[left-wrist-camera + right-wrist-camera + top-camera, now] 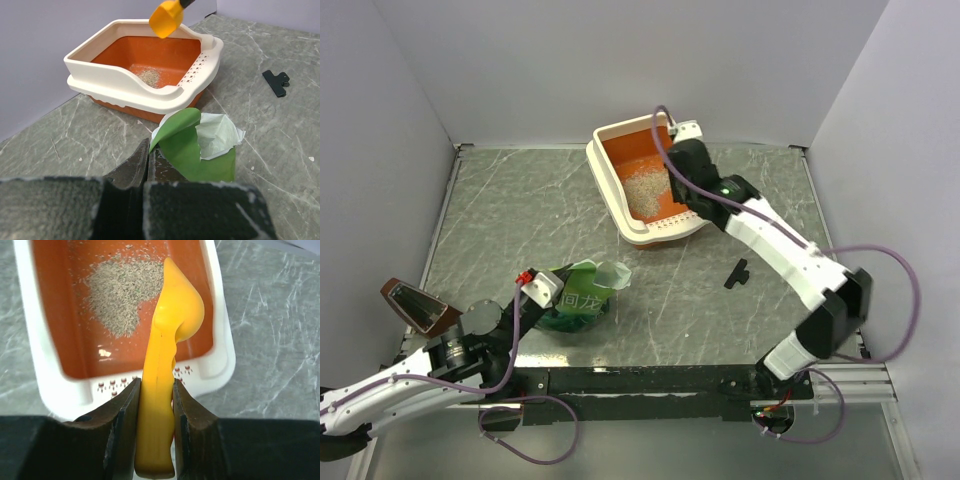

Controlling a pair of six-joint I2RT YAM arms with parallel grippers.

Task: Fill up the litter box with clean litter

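Observation:
The litter box (603,170), orange inside with a cream rim, stands at the back of the table. A small pile of clean litter (645,190) lies on its floor. My right gripper (155,385) is shut on the handle of an orange-yellow scoop (172,325). The scoop is turned on its side above the box's holed short edge (115,386), beside the litter (120,295). The left wrist view shows the scoop (167,19) hanging over the box (120,82). My left gripper (149,160) is shut on the top edge of the green bag (200,150), which stands open near the front left (578,300).
A black clip (737,271) lies on the table right of centre, under the right arm. A brown wedge-shaped object (415,303) sits at the table's left front corner. Grey walls close in the back and both sides.

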